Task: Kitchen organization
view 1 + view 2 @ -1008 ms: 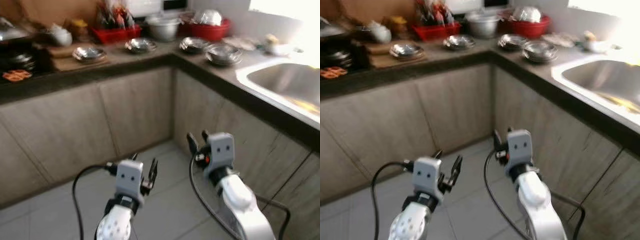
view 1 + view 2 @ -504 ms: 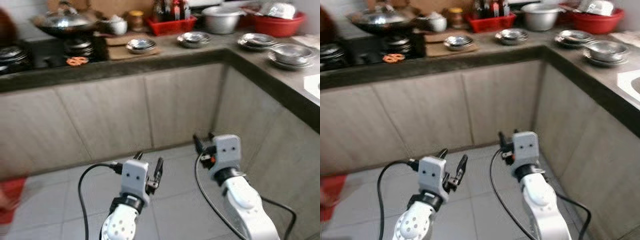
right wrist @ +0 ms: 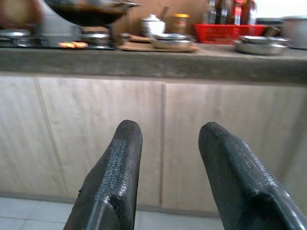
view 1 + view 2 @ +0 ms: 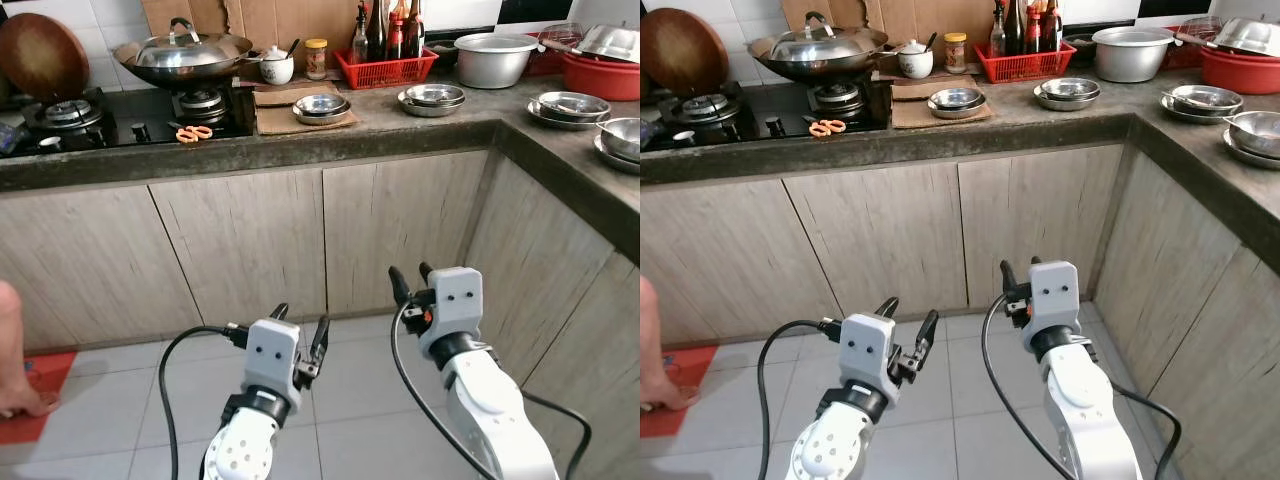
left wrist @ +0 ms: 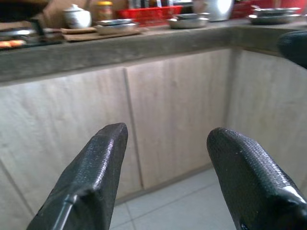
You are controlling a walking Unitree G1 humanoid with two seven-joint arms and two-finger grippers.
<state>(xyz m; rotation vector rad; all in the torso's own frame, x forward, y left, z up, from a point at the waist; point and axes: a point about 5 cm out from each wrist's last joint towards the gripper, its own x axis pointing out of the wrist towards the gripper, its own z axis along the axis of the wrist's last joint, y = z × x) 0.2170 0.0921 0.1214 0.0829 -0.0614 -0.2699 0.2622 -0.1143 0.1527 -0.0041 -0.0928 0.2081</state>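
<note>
An L-shaped tabletop (image 4: 300, 140) runs across the upper part of the frame and turns down the right edge, its dark front lip overhanging pale wood cabinet doors (image 4: 245, 240). Between those doors and the robot lies a broad stretch of grey tiled floor (image 4: 140, 390) with nothing on it but a red mat (image 4: 35, 400) at the lower left, where a person's bare foot (image 4: 18, 395) is cut off by the frame edge. The left gripper (image 4: 298, 335) and the right gripper (image 4: 408, 283) hang over the tiles in the lower middle, well below the tabletop lip; both have their fingers spread apart with nothing between them. On the tabletop, four groups of steel bowls can be counted: one (image 4: 321, 106) on a brown mat, one (image 4: 434, 97) near a large steel pot (image 4: 494, 58), and two toward the right edge, the outermost (image 4: 622, 140) cut off by the frame. A lidded wok (image 4: 184, 50) sits on the black stove (image 4: 120, 112) at the upper left, beside orange scissors (image 4: 195, 133). A red basket (image 4: 385, 68) holds bottles, their number hard to make out, and a red basin (image 4: 604, 72) is cropped at the upper right.
</note>
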